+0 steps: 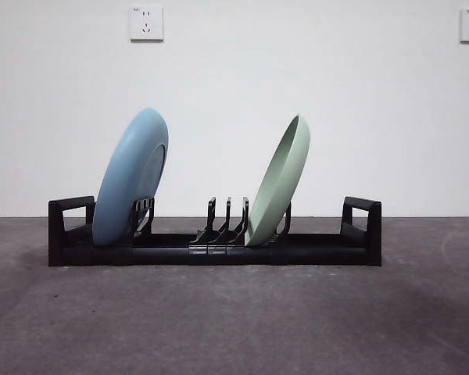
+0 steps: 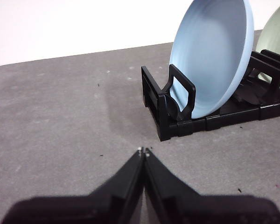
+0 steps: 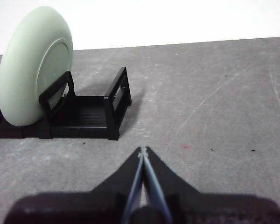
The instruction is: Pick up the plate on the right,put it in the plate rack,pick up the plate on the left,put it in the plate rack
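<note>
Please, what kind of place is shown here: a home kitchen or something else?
Probably a lab or test bench, not a kitchen: a bare grey table, a plain white wall with sockets, and only a plate rack holding two plates.

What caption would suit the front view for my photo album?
A blue plate and a green plate lean in the black plate rack on a grey table.

A grey table [image 1: 234, 320] meets a white wall [image 1: 297, 78] bearing two white sockets [image 1: 146, 23].
</note>
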